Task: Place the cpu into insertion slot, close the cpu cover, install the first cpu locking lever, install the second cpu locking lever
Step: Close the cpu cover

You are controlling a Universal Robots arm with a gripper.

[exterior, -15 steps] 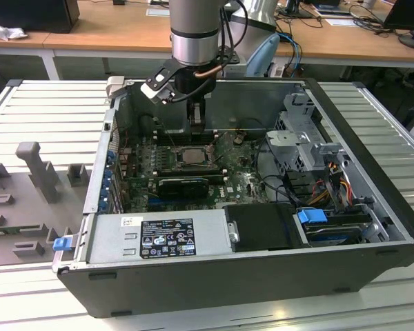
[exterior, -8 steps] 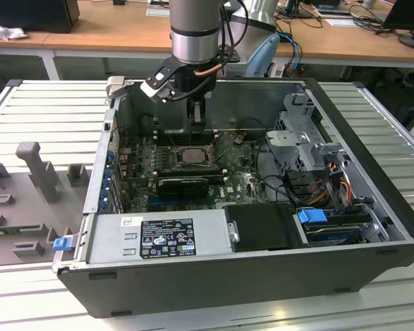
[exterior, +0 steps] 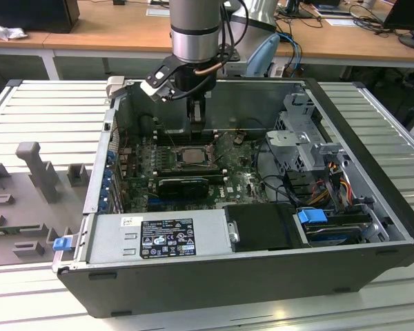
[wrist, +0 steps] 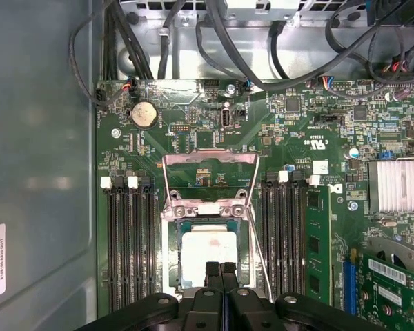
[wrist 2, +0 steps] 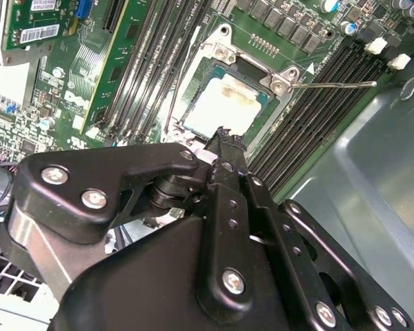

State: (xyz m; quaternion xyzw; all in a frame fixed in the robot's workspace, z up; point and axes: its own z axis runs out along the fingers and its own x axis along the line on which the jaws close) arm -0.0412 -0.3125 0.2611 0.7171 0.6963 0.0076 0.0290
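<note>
Your cpu (wrist: pixel 208 254) lies flat in the insertion slot (wrist: pixel 174 272). Its pale face is framed by the socket's dark edge, and in the second wrist view the chip (wrist 2: pixel 224 107) looks level with that frame. The cpu cover (wrist: pixel 208 160) is still open. It is swung back on its hinge away from the chip, and you can see green board through its cut-out middle. One thin locking lever (wrist 2: pixel 334 85) sticks out sideways from the hinge corner, over the neighbouring memory slots, and is not latched down.

Your pincer (wrist: pixel 221 267) hangs directly over the near edge of the chip with its two fingers pressed together and nothing between them. In the second wrist view its tip (wrist 2: pixel 223 134) sits just at the chip's border, but you cannot tell whether it touches the metal. In the exterior view the pincer (exterior: pixel 196 124) reaches straight down into the case, just above the socket.

Long black memory slots (wrist: pixel 127 241) flank the socket on both sides. Beyond the open cover are a round coin cell (wrist: pixel 143 114) and a bundle of black cables (wrist: pixel 221 41). A finned heatsink (wrist: pixel 398 185) sits well off to one side.

The motherboard is inside an open computer case (exterior: pixel 362 145), with a power supply (exterior: pixel 159 236) along its near wall. The case rests on a slatted metal counter (exterior: pixel 48 103).
</note>
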